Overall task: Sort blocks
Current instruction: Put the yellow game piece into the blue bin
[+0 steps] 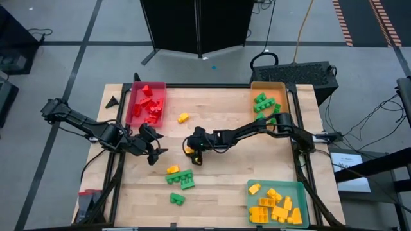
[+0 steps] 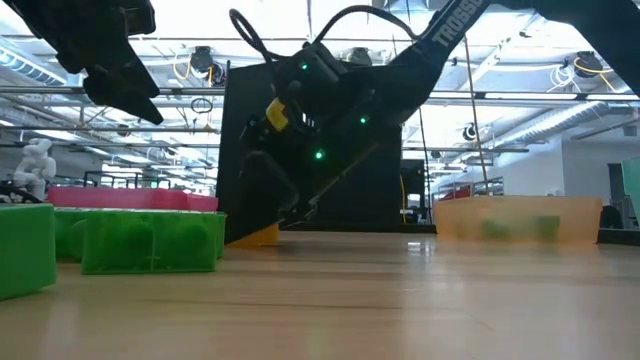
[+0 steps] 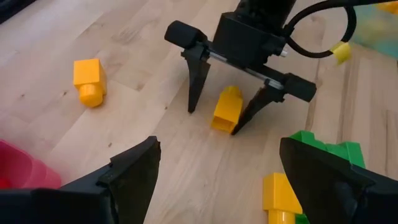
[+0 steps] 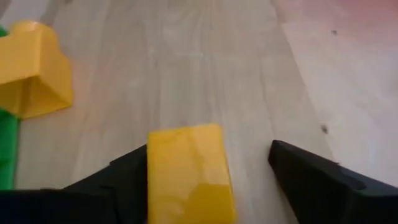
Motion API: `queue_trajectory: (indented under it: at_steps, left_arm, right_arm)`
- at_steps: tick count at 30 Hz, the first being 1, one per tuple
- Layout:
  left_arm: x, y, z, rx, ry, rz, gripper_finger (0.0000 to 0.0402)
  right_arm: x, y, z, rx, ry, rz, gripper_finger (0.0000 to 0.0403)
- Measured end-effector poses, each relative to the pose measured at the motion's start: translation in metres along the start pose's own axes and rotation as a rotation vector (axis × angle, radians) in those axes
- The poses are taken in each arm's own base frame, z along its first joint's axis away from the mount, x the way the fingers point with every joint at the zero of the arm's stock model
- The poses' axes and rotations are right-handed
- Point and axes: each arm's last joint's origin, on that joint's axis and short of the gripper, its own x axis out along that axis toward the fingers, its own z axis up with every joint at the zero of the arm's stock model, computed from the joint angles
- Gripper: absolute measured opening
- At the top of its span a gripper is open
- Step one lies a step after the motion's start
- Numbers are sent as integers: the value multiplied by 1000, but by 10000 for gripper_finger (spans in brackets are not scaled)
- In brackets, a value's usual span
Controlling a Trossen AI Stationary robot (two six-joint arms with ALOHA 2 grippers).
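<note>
Mid-worktop [image 1: 218, 192]: right gripper [image 3: 225, 113] standing open, straddling yellow brick [image 3: 226, 109], one finger touching it. Risk: off-centre closing is tipping or skidding it. Left gripper [image 1: 153, 142] waiting open nearby.

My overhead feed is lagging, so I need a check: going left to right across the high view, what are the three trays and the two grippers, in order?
Red rectangular tray → left gripper → right gripper → orange rectangular tray → teal rectangular tray.
</note>
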Motion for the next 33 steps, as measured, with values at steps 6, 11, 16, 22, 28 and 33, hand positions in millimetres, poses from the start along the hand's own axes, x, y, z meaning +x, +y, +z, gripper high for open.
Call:
queue_trajectory:
  at_steps: [6, 11, 16, 22, 28, 33]
  left_arm:
    - [0, 0, 0, -1, 0, 0, 331]
    - [0, 0, 0, -1, 0, 0, 331]
    - [0, 0, 0, -1, 0, 0, 331]
    - [0, 0, 0, -1, 0, 0, 331]
    - [0, 1, 0, 2, -4, 11, 331]
    - [0, 1, 0, 5, -13, 30, 331]
  right_arm:
    - [5, 4, -8, -4, 18, -71, 190]
    - [5, 5, -7, 18, 14, -67, 113]
    - [-3, 5, 1, 60, -7, -65, 113]
    - [-46, 6, 31, 36, -36, -94, 113]
    - [-151, 20, 88, 54, -172, -125, 113]
    - [-225, 53, 91, 53, -172, -117, 113]
